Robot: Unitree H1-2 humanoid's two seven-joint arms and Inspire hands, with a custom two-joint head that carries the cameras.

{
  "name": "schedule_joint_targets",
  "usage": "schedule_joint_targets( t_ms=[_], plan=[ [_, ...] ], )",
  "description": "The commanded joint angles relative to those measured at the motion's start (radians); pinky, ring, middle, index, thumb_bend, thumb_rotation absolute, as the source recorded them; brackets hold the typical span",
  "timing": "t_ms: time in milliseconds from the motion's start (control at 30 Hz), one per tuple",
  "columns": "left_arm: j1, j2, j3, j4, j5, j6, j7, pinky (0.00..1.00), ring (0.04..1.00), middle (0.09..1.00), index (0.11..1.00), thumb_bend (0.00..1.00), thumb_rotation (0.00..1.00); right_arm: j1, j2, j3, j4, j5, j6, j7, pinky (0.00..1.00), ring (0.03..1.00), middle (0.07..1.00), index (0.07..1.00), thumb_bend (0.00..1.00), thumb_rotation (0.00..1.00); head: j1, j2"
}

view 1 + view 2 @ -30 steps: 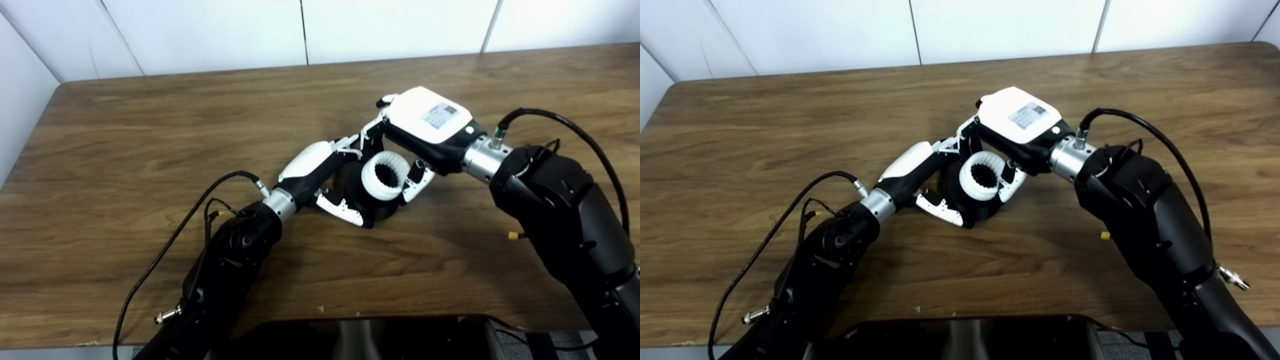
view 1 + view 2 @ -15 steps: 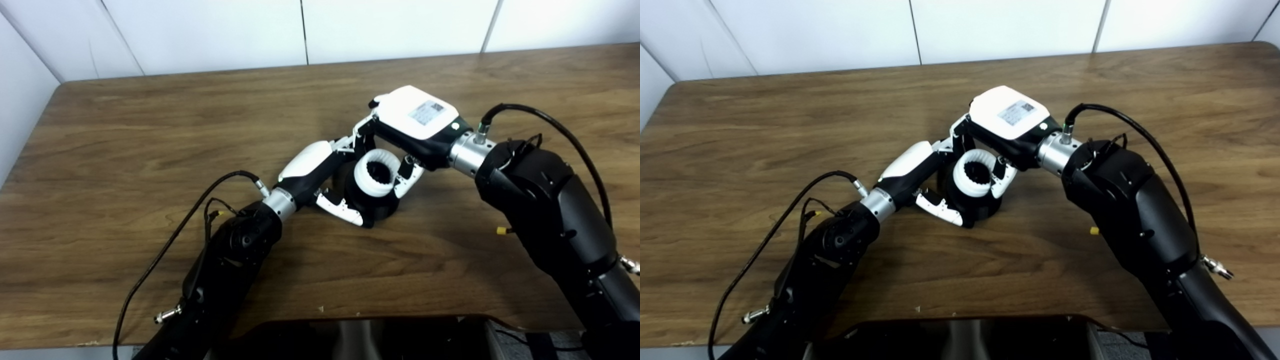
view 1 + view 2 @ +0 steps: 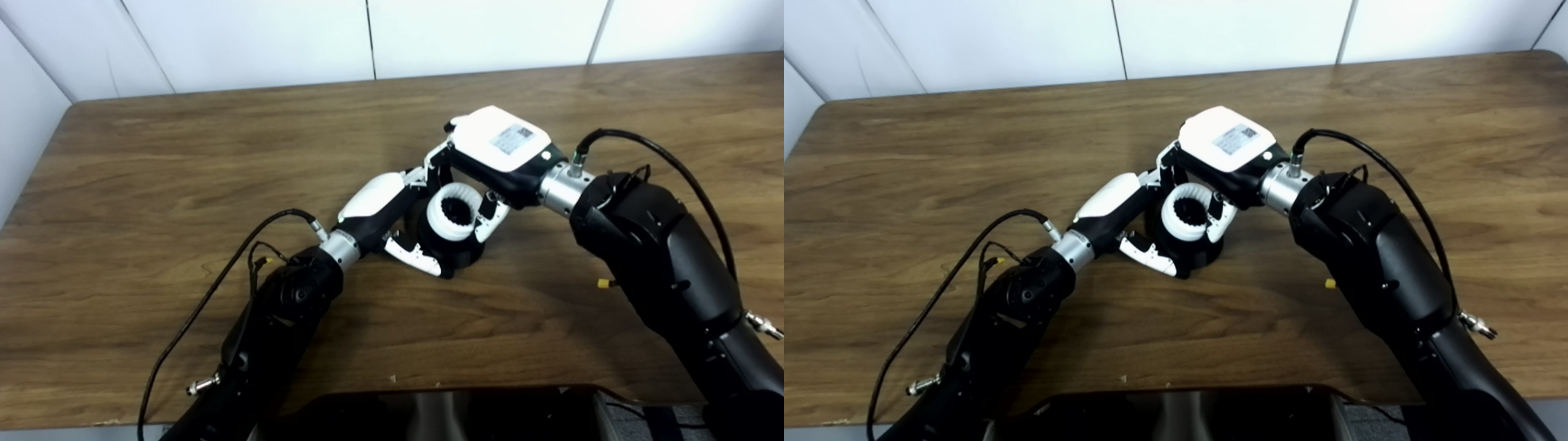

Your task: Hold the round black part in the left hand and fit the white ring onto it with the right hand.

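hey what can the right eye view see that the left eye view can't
Only the right eye view shows the table's far right corner, and it leaves a clear gap between the right arm and the picture's right edge.

The left eye view shows more of the side wall beside the table's left end.

Both show the left hand gripping the round black part and the right hand holding the white ring against it.
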Motion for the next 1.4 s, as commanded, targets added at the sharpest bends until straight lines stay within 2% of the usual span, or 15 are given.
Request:
schedule_joint_targets(
  t_ms=[0, 333, 400, 467, 500, 633, 1167, 1367],
  plan=[
    [-0.039, -0.005, -0.003, -0.008, -0.002, -0.006, 0.004, 1.00, 1.000, 1.000, 0.650, 1.00, 0.37, -0.040, 0.017, 0.007, -0.019, 0.001, -0.002, 0.002, 0.90, 0.669, 0.486, 0.491, 0.53, 0.01, 0.001, 0.001],
    [-0.037, -0.007, -0.001, -0.010, -0.010, -0.011, 0.003, 1.00, 1.000, 1.000, 0.638, 1.00, 0.38, -0.041, 0.009, 0.018, -0.021, -0.005, -0.006, 0.021, 0.86, 0.667, 0.490, 0.492, 0.53, 0.01, 0.000, 0.005],
    [-0.037, -0.006, -0.001, -0.009, -0.013, -0.015, 0.003, 1.00, 1.000, 1.000, 0.638, 1.00, 0.38, -0.046, 0.003, 0.024, -0.027, -0.011, -0.001, 0.043, 0.86, 0.680, 0.567, 0.495, 0.52, 0.10, 0.000, 0.005],
    [-0.037, -0.006, -0.001, -0.009, -0.016, -0.015, 0.000, 1.00, 1.000, 1.000, 0.640, 1.00, 0.38, -0.053, -0.001, 0.029, -0.033, -0.016, 0.011, 0.076, 0.89, 0.709, 0.651, 0.619, 0.77, 0.24, 0.000, 0.007],
    [-0.038, -0.005, -0.001, -0.009, -0.017, -0.017, 0.000, 1.00, 1.000, 1.000, 0.642, 1.00, 0.38, -0.056, -0.003, 0.032, -0.038, -0.018, 0.017, 0.093, 0.89, 0.717, 0.670, 0.651, 0.84, 0.28, 0.002, 0.008],
    [-0.038, -0.005, 0.000, -0.008, -0.022, -0.021, 0.000, 1.00, 1.000, 1.000, 0.645, 1.00, 0.37, -0.060, -0.004, 0.031, -0.049, -0.022, 0.025, 0.124, 0.90, 0.741, 0.716, 0.698, 0.95, 0.34, 0.002, 0.008],
    [-0.041, -0.005, 0.003, 0.001, -0.033, -0.032, 0.001, 1.00, 1.000, 1.000, 0.649, 1.00, 0.33, -0.064, -0.010, 0.030, -0.055, -0.023, 0.025, 0.152, 0.89, 0.798, 0.798, 0.785, 0.99, 0.42, -0.001, 0.009],
    [-0.040, -0.005, 0.004, -0.005, -0.027, -0.018, -0.001, 1.00, 1.000, 1.000, 0.645, 1.00, 0.34, -0.062, -0.011, 0.018, -0.063, -0.020, 0.039, 0.157, 0.89, 0.814, 0.832, 0.822, 0.99, 0.44, 0.001, 0.001]
  ],
)
